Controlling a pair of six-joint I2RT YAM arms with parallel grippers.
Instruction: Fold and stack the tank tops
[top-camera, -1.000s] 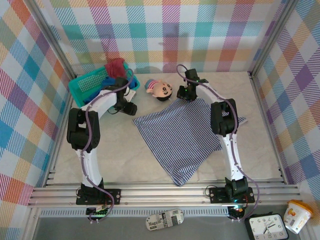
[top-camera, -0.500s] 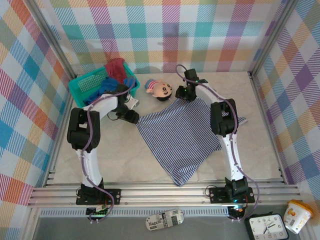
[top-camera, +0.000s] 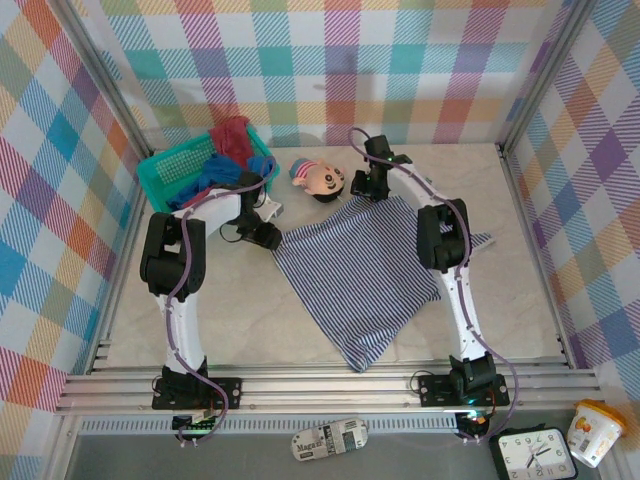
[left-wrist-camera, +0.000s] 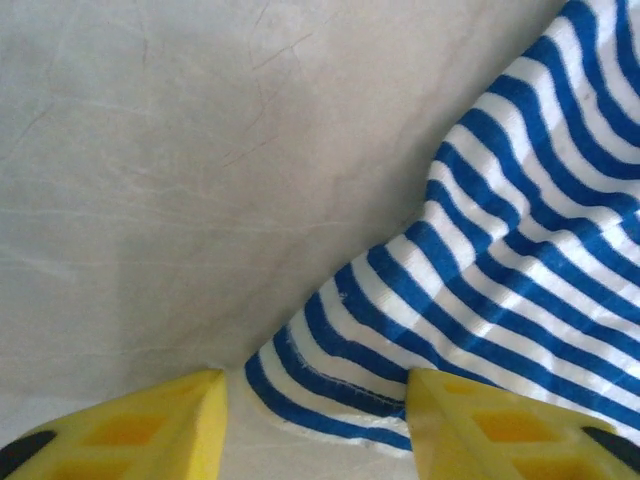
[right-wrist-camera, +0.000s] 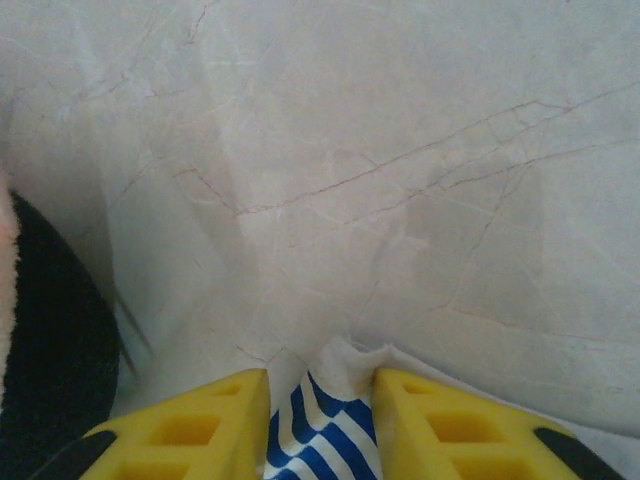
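Tank top (top-camera: 365, 265), soft and thin-striped, between parted right fingers (right-wrist-camera: 190, 425); left fingers (left-wrist-camera: 150, 430) parted around its hem.

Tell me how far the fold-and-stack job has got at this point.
Done: nothing folded or stacked; the striped tank top lies spread flat. In hand: the right gripper, fingers open, straddles its far corner; the left gripper, fingers open, straddles its left corner. Left: fold it, then the blue top and red top, both heaped in the teal basket.
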